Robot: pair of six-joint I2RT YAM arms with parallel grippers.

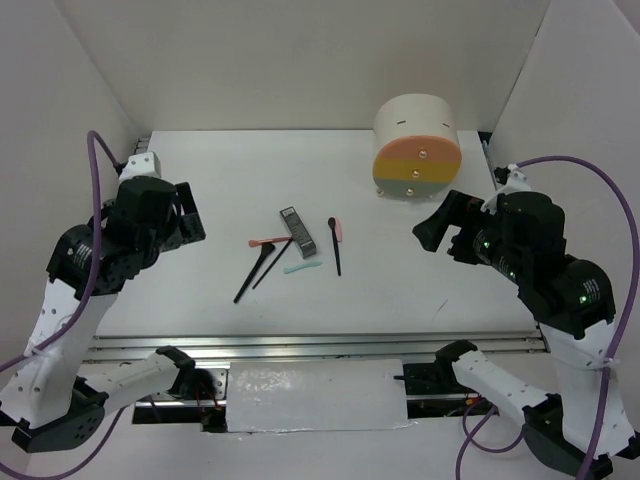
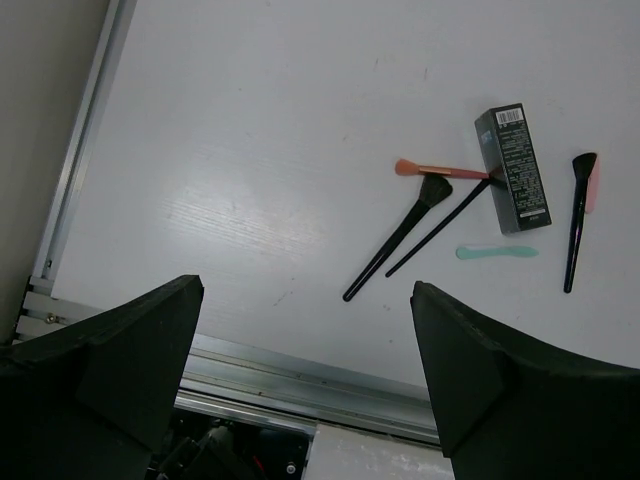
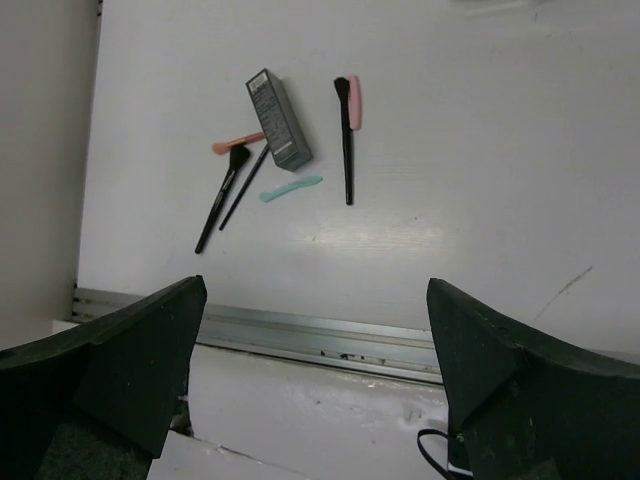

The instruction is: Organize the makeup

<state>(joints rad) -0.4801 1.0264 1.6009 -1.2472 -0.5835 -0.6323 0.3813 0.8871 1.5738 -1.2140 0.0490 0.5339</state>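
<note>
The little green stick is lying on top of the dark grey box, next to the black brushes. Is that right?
Not quite. The little green stick is not on top of the dark grey box; it lies flat on the table beside the box's end. It is next to the black brushes, as the left wrist view shows.

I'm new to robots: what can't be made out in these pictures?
- Print on the dark grey rectangular box: too small in all views.
- Inside the cream round-topped drawer box: drawers shut in the top view.
- Far end of the coral-pink stick: in the left wrist view it meets the grey box; whether it goes under is unclear.
</note>
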